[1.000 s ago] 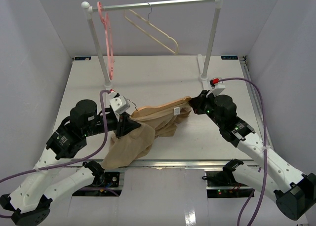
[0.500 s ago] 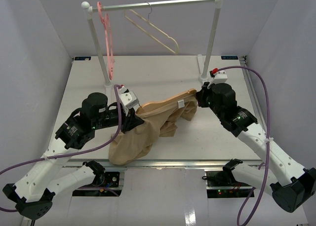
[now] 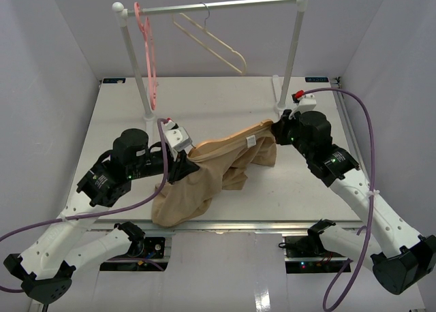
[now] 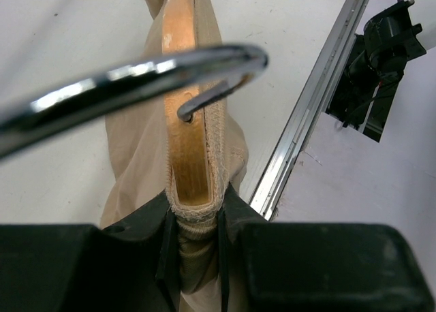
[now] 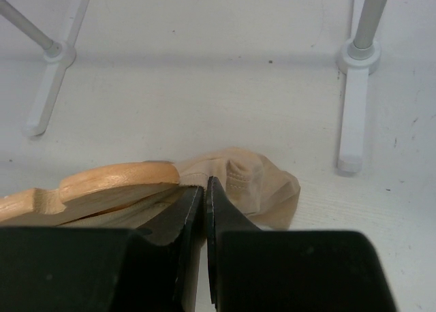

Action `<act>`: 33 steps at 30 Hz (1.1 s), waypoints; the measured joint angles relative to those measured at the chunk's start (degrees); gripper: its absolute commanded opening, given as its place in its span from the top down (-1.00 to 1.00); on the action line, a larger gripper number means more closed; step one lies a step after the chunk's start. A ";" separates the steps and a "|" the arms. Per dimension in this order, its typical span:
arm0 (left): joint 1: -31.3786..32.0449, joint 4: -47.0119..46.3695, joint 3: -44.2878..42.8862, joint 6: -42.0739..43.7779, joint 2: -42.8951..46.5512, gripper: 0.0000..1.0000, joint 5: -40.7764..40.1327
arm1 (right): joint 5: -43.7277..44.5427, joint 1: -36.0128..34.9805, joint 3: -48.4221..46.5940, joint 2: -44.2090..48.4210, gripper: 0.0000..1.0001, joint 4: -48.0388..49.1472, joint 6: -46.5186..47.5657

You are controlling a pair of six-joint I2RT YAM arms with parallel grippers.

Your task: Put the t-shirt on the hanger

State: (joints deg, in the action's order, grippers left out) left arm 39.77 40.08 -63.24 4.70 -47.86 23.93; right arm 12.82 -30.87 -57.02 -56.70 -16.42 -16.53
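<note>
Left end effector (image 4: pixel 194 220) clamps hanger (image 3: pixel 228 143) — pointing right, slightly away.

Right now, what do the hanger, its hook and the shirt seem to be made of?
The hanger looks like light wood, smooth and slightly glossy, with faint grain. Its hook seems to be polished metal: thin and mirror-bright. The shirt looks like soft tan cloth, matte, lying in loose folds; the exact fibre cannot be told.
</note>
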 measured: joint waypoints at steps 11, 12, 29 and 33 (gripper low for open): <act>0.17 -4.71 2.79 -1.52 3.82 1.00 -2.14 | -11.73 0.96 15.98 7.34 0.83 7.66 -4.34; 0.17 -4.72 2.79 -1.53 3.81 1.00 -2.39 | -12.77 0.97 17.09 7.52 0.81 8.33 -4.72; 0.17 -5.88 3.96 -2.26 2.30 1.00 -2.82 | -20.08 1.65 27.95 7.71 0.84 20.91 -8.44; 0.17 -6.03 4.40 -2.14 2.16 1.00 -2.88 | -18.52 1.65 28.29 8.06 0.85 20.88 -8.74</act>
State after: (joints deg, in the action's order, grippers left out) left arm 39.94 34.04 -58.84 2.55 -45.69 21.04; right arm -5.70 -29.21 -28.73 -48.64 4.46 -25.27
